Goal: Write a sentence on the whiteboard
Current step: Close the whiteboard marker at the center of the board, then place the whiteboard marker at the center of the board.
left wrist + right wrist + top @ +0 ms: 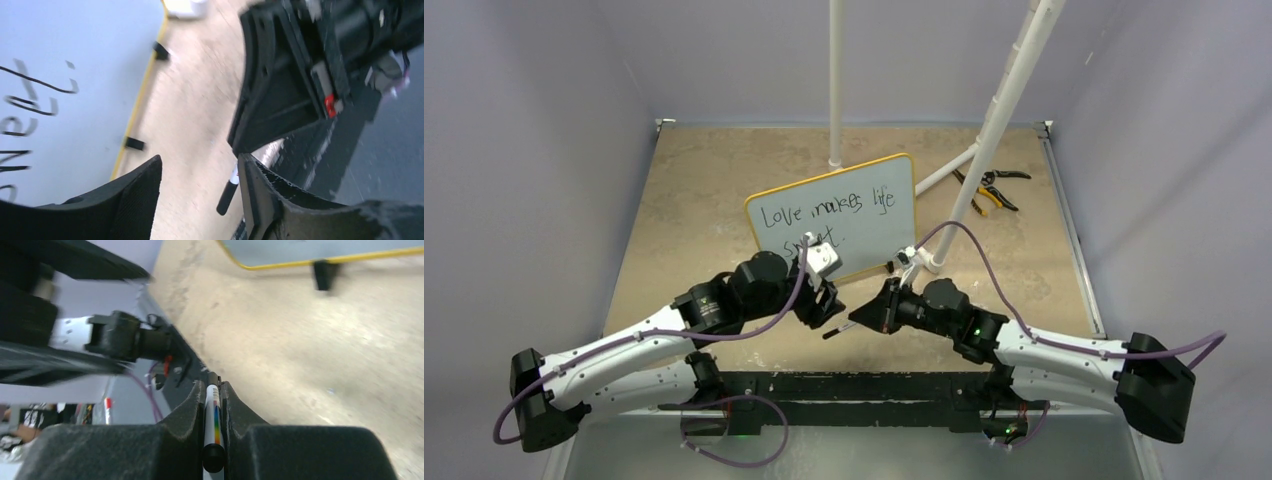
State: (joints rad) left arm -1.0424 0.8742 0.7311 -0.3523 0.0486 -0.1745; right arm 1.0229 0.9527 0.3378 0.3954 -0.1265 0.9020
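Nearest, at lower centre of the overhead view, the right gripper is clamped on a marker — the pen lies lengthwise between its fingers. Just left of it, the left gripper has its jaws apart and holds nothing. Beyond, mid-frame, the whiteboard stands on the table, reading "Love makes life sweet." The sentence looks finished — probably only setting the marker down remains. Pliers lie at upper right.
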